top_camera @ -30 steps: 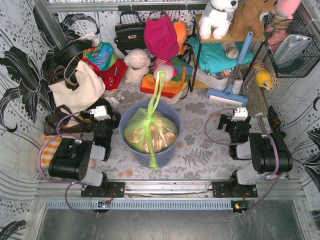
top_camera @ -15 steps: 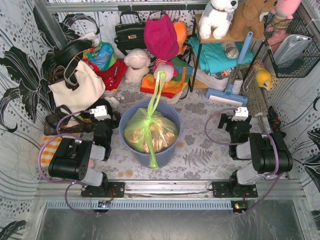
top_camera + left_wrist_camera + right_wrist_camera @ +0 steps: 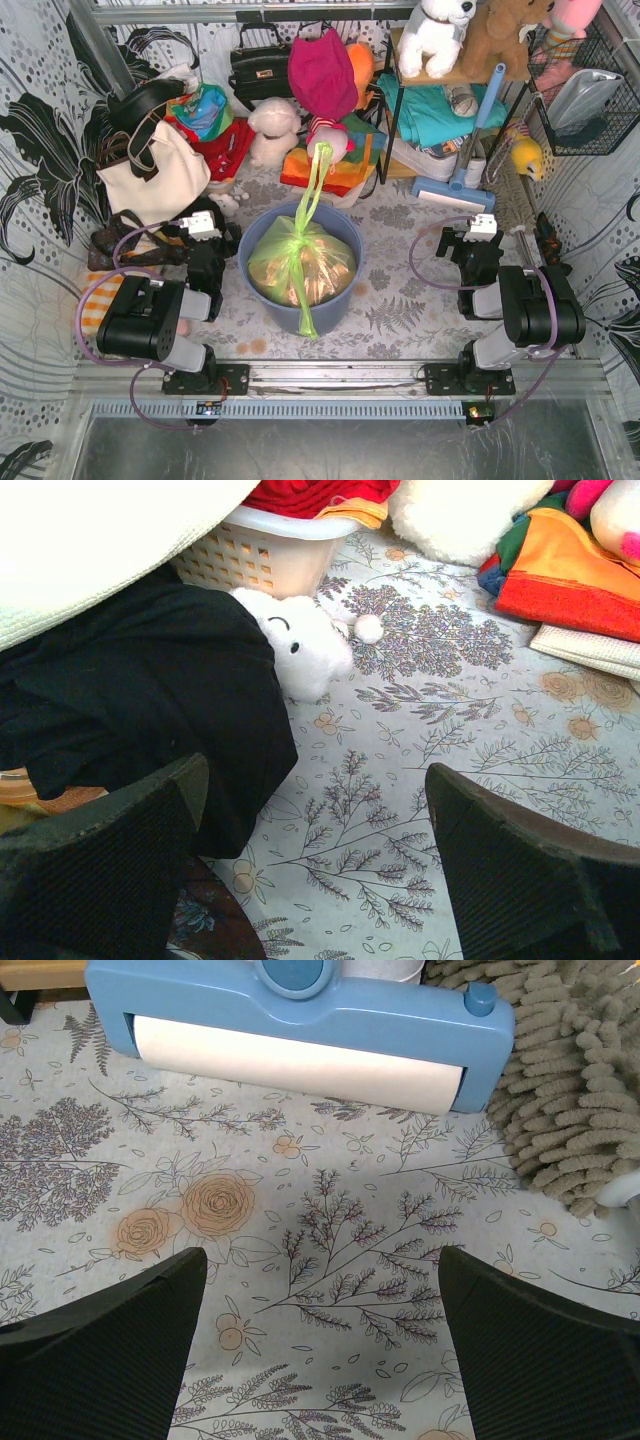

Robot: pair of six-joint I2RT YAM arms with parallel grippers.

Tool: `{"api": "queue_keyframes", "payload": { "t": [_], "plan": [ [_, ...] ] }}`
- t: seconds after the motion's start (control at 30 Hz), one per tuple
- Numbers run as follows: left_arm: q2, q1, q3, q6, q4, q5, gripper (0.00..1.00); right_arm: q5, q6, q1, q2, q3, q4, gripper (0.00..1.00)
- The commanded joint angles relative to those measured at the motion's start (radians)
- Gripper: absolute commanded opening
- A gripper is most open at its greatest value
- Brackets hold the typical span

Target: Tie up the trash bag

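Note:
The trash bag, light green with tan paper showing through, sits in a round blue bin at the middle of the top view. One long green bag strip runs up toward the back and another hangs over the bin's front rim. My left gripper hovers to the left of the bin, jaws wide apart and empty. To the right of the bin my right gripper hovers over the flowered cloth, also open with nothing between its fingers. Neither wrist view shows the bag.
A white canvas tote and black bags lie at the back left. Soft toys and clothes crowd the back. A blue lint-roller tool and a shaggy mop head lie ahead of the right gripper. A white plush lies ahead of the left.

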Motion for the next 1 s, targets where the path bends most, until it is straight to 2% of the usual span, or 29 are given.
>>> {"api": "queue_keyframes", "payload": {
  "t": [0.0,0.97],
  "plan": [
    [0.002,0.003,0.013,0.016,0.052,0.006,0.98,0.004,0.003,-0.001,-0.002,0.011,0.041,0.97],
    [0.003,0.008,0.021,0.016,0.040,0.016,0.98,0.005,0.003,-0.001,-0.002,0.013,0.040,0.97]
  ]
}}
